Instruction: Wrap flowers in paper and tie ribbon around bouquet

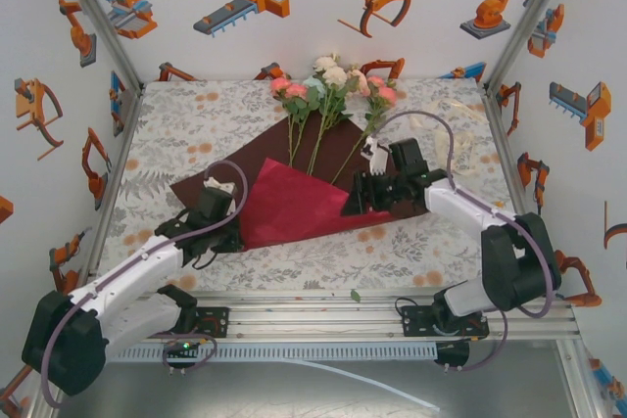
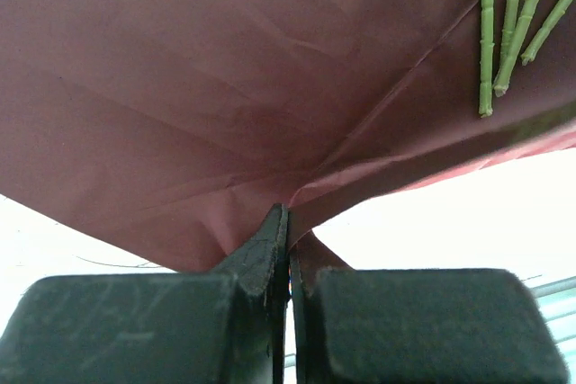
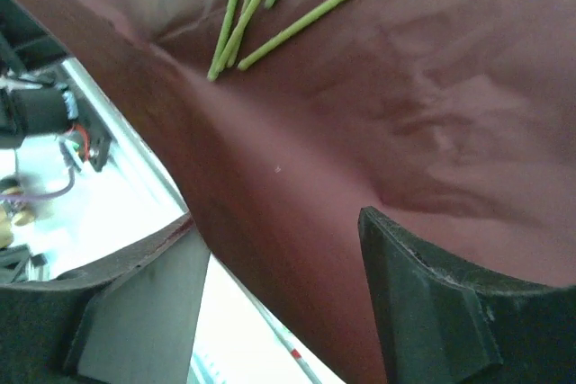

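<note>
Left wrist: flowers [image 2: 487, 33] cropped to stems

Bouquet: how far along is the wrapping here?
Done: the flowers lie with their stems on the paper. In hand: the left gripper is shut on a paper edge, with one flap folded over bright side up; the right gripper stands open astride another edge. Left: rolling a cone and tying it.
</note>
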Tool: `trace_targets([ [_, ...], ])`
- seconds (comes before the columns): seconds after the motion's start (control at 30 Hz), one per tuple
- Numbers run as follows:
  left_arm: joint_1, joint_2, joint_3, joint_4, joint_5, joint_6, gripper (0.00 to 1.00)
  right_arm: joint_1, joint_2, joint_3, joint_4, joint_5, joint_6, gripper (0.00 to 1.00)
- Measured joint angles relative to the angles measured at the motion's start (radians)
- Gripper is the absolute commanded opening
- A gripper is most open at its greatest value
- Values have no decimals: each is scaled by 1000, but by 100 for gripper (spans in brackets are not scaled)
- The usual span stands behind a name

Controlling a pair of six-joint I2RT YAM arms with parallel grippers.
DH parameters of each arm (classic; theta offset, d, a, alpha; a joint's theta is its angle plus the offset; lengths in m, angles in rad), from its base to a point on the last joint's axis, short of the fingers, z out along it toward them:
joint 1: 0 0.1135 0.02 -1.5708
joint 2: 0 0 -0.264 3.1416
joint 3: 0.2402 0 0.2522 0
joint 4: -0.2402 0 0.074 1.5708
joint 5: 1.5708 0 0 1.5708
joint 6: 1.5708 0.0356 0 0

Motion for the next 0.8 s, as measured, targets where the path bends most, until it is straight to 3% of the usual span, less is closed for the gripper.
trace_targets([
  [0.07,0,-4,-1,4,0,-5,23,0,-3,-13,-5,3,16,13],
  [0.17,1,-3,2,14,4,2,35,-4,-10,-19,-13,47,25,14],
  [0.23,1,6,14,14,8,12,44,-14,-33,-34,-16,79,26,26],
  [0.3,2,21,33,14,11,26,53,-25,-61,-58,-21,105,31,47],
  [0.37,6,24,47,16,21,37,58,-30,-80,-77,-29,117,39,52],
  [0.6,8,15,65,43,130,72,65,-31,-146,-123,-77,127,48,51],
  [0.8,8,101,109,60,116,117,63,-31,-138,-131,-59,143,71,52],
])
